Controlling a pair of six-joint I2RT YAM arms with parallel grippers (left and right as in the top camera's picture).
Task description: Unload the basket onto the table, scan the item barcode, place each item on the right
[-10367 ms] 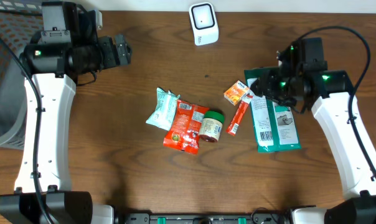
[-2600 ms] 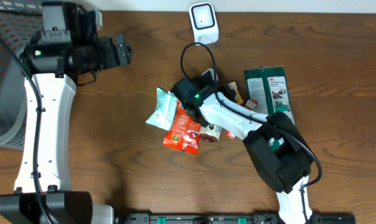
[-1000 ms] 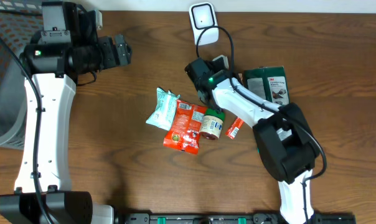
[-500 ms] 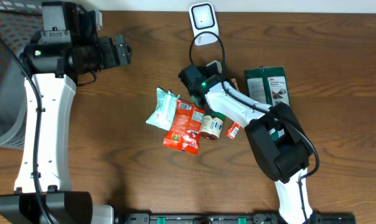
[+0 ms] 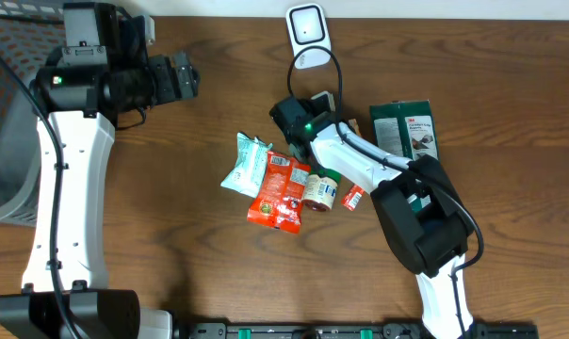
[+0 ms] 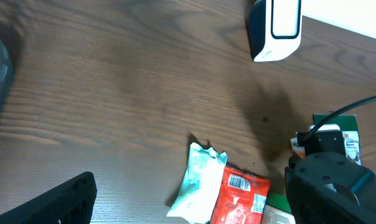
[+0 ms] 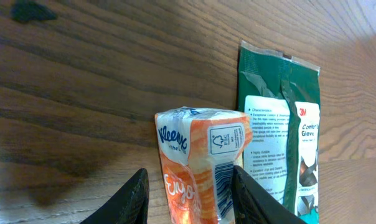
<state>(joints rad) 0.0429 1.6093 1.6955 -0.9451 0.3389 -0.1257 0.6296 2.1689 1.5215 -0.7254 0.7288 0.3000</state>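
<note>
An orange and white Kleenex tissue pack (image 7: 203, 155) lies on the wood table with its barcode facing up, just left of a green 3M package (image 7: 281, 124). My right gripper (image 7: 189, 180) is open and straddles the pack: a gap shows at the left finger (image 7: 129, 199), while the right finger (image 7: 250, 196) sits close to the pack's edge. The white scanner (image 5: 307, 36) stands at the table's far edge, beyond the right arm (image 5: 360, 160). My left gripper (image 5: 186, 77) hangs wide open over bare wood at the far left, holding nothing.
A teal packet (image 5: 244, 162), a red pouch (image 5: 283, 191), a green-lidded jar (image 5: 319, 188) and a small red stick (image 5: 353, 197) lie grouped mid-table. The green 3M package (image 5: 407, 127) lies to the right. A grey basket (image 5: 2, 113) stands at the left edge.
Over the last second my right arm swung left and down, away from the scanner, then slowed. The left arm has not moved.
</note>
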